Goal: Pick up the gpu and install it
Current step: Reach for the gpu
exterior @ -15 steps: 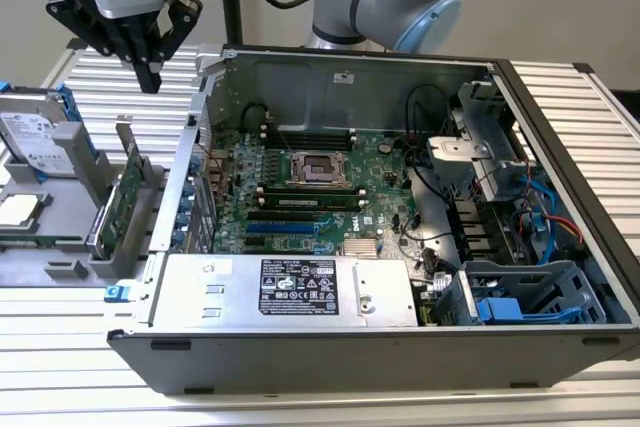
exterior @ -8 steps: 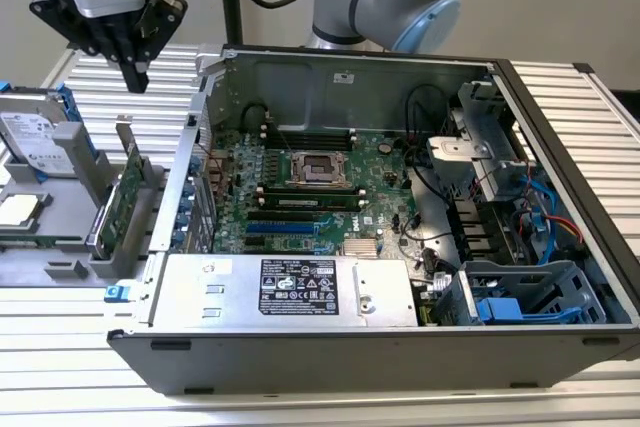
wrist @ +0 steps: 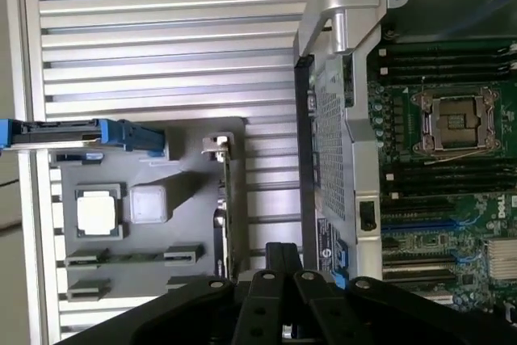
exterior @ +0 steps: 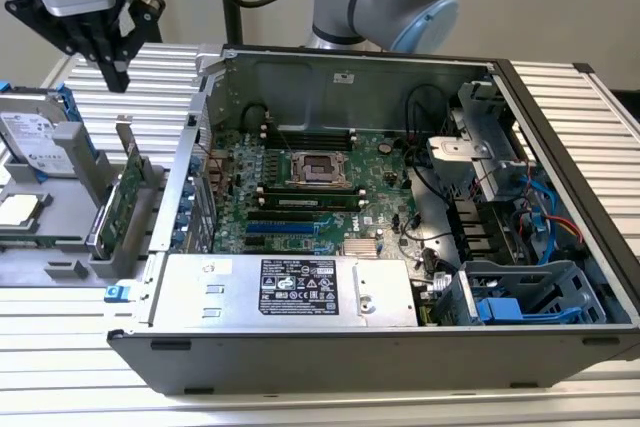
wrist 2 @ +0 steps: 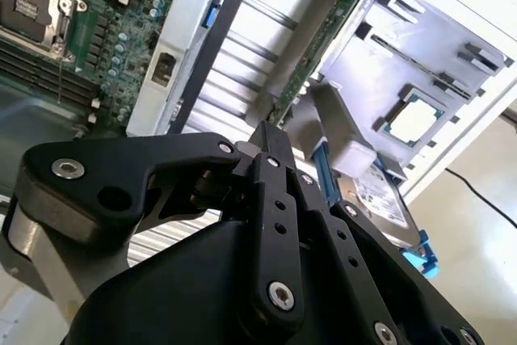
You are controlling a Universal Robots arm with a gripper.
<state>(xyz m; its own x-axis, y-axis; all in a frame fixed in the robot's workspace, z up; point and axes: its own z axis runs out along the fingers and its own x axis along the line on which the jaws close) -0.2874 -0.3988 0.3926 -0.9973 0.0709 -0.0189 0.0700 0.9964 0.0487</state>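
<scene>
The gpu [exterior: 125, 192] is a thin green card standing on edge in a slot of the grey holder tray [exterior: 60, 247], its silver bracket uppermost, just outside the computer case in the exterior view's left. Both wrist views see it edge-on: the gpu [wrist: 226, 216] and the gpu [wrist 2: 319, 46]. My gripper [exterior: 115, 75] hangs above the card, well clear of it, black fingers drawn together with nothing between them. Its fingertips [wrist 2: 266, 131] meet, and the gripper [wrist: 279, 250] points down beside the card's edge.
The open case [exterior: 300, 292] lies on the ribbed table with the large green motherboard [exterior: 310, 187] and its blue slots [exterior: 285, 230] exposed. The tray also carries a hard drive [exterior: 40, 142] in blue rails and a processor chip [wrist: 97, 214]. The case wall [wrist: 331, 119] stands close beside the card.
</scene>
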